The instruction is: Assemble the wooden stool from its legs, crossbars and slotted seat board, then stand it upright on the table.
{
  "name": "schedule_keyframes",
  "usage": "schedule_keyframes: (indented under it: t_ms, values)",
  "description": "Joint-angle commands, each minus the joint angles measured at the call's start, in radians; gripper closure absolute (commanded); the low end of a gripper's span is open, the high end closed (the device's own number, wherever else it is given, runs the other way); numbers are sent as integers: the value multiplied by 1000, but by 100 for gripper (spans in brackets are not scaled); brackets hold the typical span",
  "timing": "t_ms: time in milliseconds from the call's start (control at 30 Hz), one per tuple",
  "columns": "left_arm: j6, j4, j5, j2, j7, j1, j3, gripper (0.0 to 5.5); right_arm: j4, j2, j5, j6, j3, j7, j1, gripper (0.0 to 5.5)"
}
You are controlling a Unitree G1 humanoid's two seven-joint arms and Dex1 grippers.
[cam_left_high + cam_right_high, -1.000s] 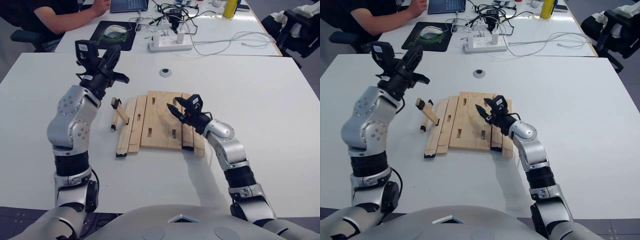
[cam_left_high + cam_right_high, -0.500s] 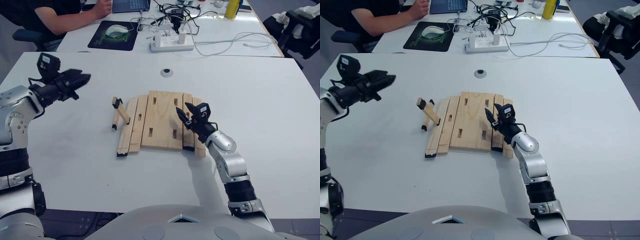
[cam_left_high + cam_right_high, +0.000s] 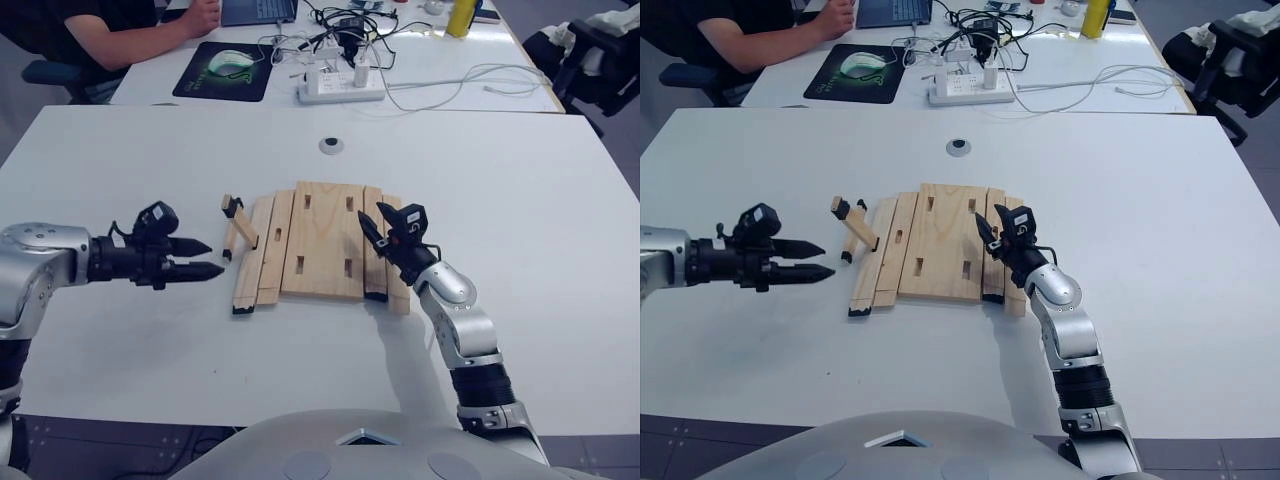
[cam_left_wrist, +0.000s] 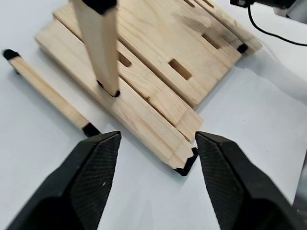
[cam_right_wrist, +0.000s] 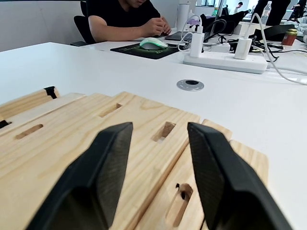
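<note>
A pale square wooden seat board with four slots (image 3: 323,240) lies flat near the middle of a white table (image 3: 520,200), with the other stool parts around it. Well left of the board, the left gripper (image 3: 214,258) hovers low, its two black fingers spread and empty, pointing toward the parts. Between it and the board, one thin black-tipped wooden stick stands upright in the outer left plank, and another lies on the table. Beside them, two long slotted wooden planks (image 3: 262,258) touch the board's left edge. Two more planks (image 3: 386,262) lie against its right edge, where the right gripper (image 3: 373,221) hangs just above, released and holding nothing. Assembly has begun, and the next move likely calls for closing on one stick or plank. Bare tabletop surrounds the board, and the table edges are well away.
</note>
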State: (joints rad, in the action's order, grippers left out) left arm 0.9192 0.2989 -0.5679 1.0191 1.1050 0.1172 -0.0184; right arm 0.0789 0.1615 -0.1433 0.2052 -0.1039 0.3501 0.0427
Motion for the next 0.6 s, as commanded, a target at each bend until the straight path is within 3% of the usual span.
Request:
schedule_keyframes:
  t_ms: [33,100,433,600]
  values:
    - [2,73,5,-31,-49,-37,30,261,17,9,-1,21,-7,14,15,336]
    - [-15,97,22,-39,-71,-63,49,261,21,10,0,27,-12,19,19,336]
    - [-42,133,76,-76,-157,-114,97,125,45,18,0,55,-30,35,15,336]
    - [-13,174,58,-114,-194,-141,114,122,39,20,-1,58,-33,43,25,336]
